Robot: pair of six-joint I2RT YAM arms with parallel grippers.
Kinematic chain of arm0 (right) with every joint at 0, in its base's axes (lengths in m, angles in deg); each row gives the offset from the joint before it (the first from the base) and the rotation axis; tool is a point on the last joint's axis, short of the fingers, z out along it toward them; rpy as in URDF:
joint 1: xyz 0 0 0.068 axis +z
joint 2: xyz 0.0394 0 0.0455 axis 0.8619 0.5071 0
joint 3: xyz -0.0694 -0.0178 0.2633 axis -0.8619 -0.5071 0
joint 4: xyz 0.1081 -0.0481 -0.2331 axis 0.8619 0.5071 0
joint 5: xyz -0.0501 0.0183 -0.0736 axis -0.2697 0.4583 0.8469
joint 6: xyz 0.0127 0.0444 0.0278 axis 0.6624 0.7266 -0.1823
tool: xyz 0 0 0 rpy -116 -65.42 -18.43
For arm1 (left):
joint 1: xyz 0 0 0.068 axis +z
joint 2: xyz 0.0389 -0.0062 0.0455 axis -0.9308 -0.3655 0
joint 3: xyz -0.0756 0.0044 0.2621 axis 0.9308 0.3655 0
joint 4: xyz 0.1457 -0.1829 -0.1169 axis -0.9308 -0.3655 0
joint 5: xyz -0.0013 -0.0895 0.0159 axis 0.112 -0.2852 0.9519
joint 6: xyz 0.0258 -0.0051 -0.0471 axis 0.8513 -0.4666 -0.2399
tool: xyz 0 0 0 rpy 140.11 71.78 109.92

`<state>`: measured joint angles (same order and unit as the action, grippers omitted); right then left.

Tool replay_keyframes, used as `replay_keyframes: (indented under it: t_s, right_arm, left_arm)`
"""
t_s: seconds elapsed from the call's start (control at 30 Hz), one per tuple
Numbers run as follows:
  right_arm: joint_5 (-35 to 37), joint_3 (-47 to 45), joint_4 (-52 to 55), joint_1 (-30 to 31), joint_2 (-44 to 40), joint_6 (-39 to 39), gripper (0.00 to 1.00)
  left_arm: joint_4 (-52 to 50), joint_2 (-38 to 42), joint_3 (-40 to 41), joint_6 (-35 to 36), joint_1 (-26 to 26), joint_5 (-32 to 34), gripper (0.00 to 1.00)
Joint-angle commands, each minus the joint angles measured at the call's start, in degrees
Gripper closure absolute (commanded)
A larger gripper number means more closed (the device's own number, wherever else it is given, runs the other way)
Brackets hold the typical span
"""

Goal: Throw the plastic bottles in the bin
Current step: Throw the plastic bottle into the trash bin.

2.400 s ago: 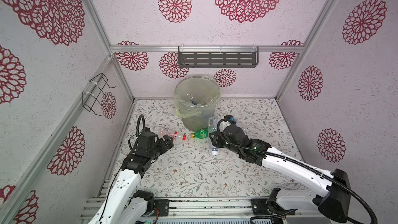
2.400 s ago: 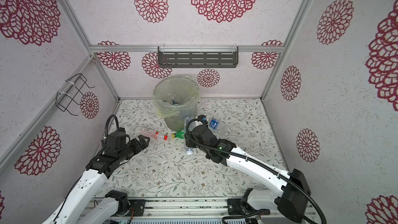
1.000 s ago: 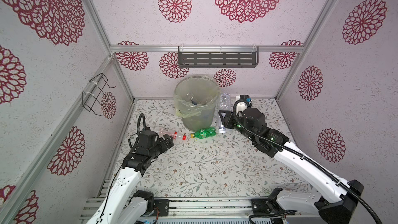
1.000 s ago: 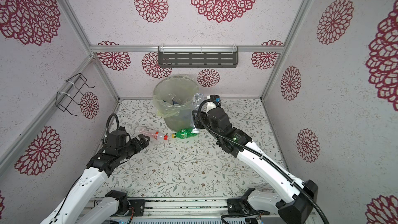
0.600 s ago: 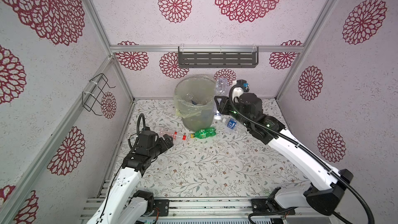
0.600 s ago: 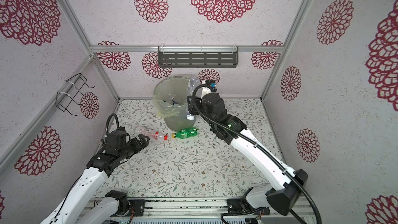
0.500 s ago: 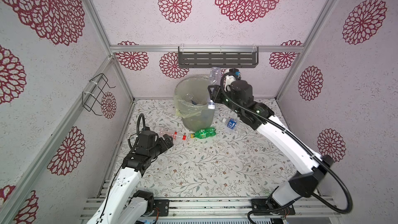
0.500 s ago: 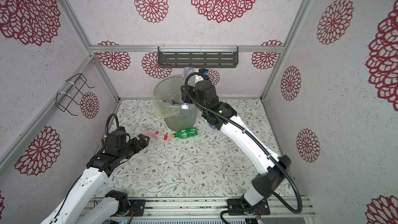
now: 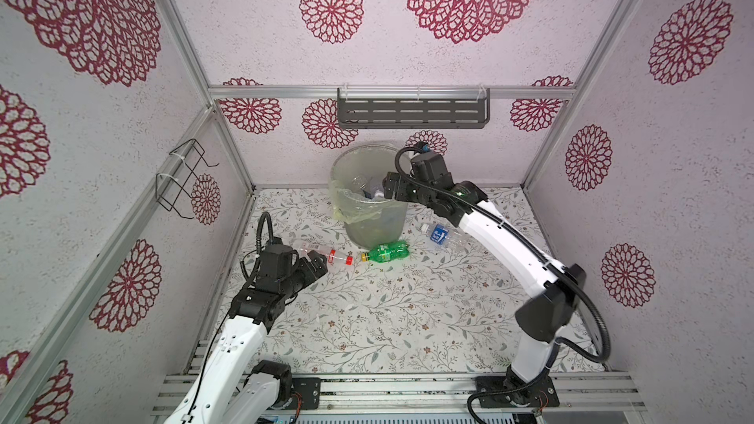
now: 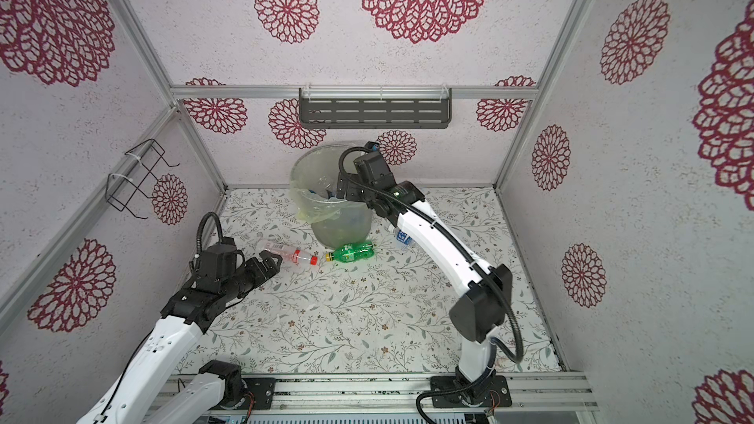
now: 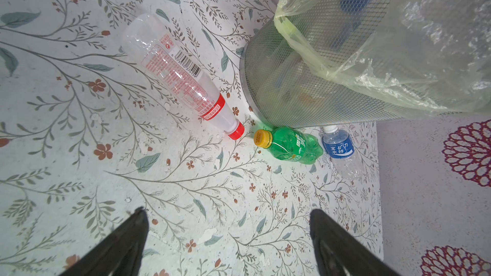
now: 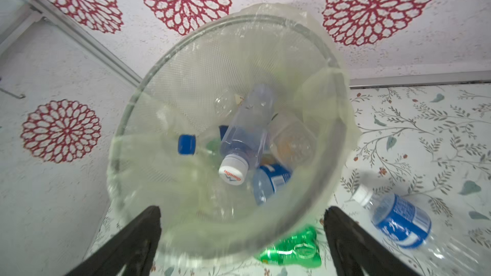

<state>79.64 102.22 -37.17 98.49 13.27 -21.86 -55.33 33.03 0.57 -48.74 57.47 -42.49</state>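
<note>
Bottles [image 9: 385,251] outside bin [image 9: 369,230]: three

The walls [image 9: 253,34] are pale pinkish white, with big dark red flower medallions in a lace pattern. The table cover [image 9: 387,312] is white, printed with grey-green leafy twigs and small brown-red flowers. The bin [image 9: 377,228] is of fine grey mesh, and its bag [image 9: 351,208] is pale yellow-green. The red-capped bottle [image 9: 322,252] is clear, with a red-printed label. The green bottle [image 9: 385,251] has a yellow cap. The blue-labelled bottle [image 9: 442,235] is clear with a white cap. Inside the bin, the white-capped bottle [image 12: 249,123] is clear, and its cap has red letters. The shelf [image 9: 412,112] is dark grey. The left arm [image 9: 238,344] and the right arm [image 9: 502,246] are white with black joints.
</note>
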Motion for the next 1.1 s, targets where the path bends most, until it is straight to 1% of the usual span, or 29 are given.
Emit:
replay_keyframes:
  t_s: [0.0,0.17,0.4,0.7,0.93,1.07]
  right_arm:
    - [-0.5,-6.5,-11.5,-0.2,-10.4,-0.3,0.01]
    - [-0.2,-17.1,-14.2,-0.2,-17.9,0.0,0.01]
    - [0.5,-27.0,-14.9,-0.2,-24.9,0.4,0.01]
    - [2.3,-40.4,-15.8,-0.3,-34.1,3.5,0.01]
    - [3.8,-49.7,-15.5,-0.5,-41.4,7.9,0.01]
    - [4.5,-53.4,-15.0,-0.6,-44.7,9.3,0.01]
  left_arm:
    - [-0.8,-0.4,-1.1,0.4,0.7,0.6,0.03]
    - [-2.6,0.1,-1.0,0.4,0.9,2.6,0.03]
    - [-3.9,0.7,-1.2,-0.1,1.2,4.3,0.03]
    - [-4.5,-0.9,-2.5,-1.4,1.2,5.0,0.03]
    - [-6.1,-3.1,-4.3,-2.9,1.3,7.5,0.03]
    - [-7.3,-4.4,-5.5,-4.3,1.3,9.6,0.03]
